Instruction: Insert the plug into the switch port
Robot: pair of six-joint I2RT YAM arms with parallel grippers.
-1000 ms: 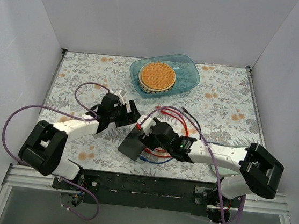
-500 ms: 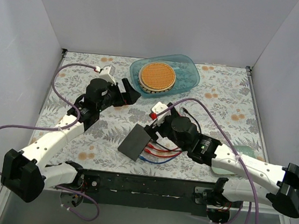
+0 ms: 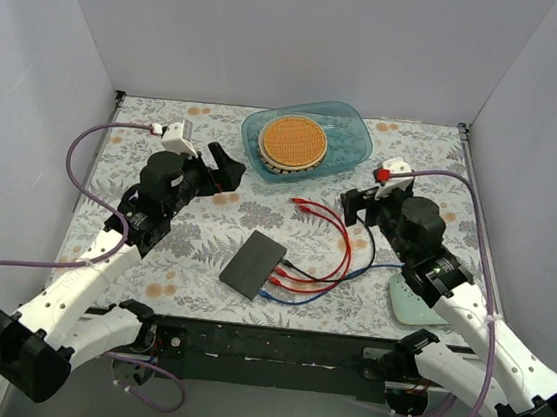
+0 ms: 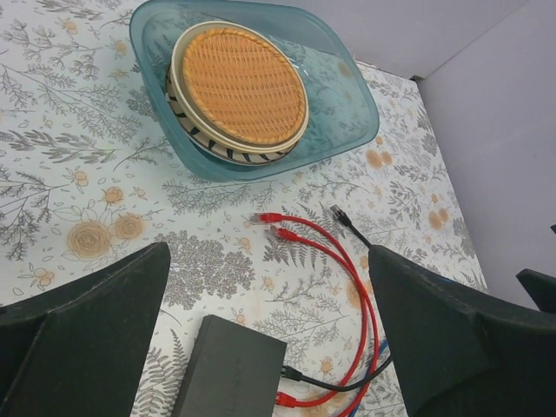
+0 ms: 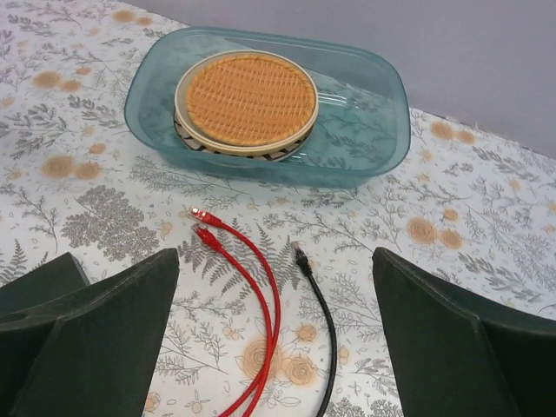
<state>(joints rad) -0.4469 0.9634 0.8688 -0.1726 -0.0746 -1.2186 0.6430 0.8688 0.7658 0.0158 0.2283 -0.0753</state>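
Note:
The switch (image 3: 255, 264) is a flat black box lying on the floral table; it also shows in the left wrist view (image 4: 230, 369). Two red cables, a black one and a blue one are plugged into its right edge (image 4: 291, 387). The red cables' loose plugs (image 5: 201, 222) and the black cable's loose plug (image 5: 300, 254) lie on the table behind the switch. My left gripper (image 3: 223, 167) is open and empty, up behind and to the left of the switch. My right gripper (image 3: 360, 204) is open and empty, to the right of the loose plugs.
A teal tub (image 3: 352, 136) holding a woven orange plate (image 3: 293, 141) stands at the back middle. A pale green oval pad (image 3: 411, 302) lies at the front right, partly under my right arm. White walls close in the table on three sides.
Both grippers have drawn away from the switch: the left up and to the back left, the right off to the right. The switch now lies uncovered with its cables in it.

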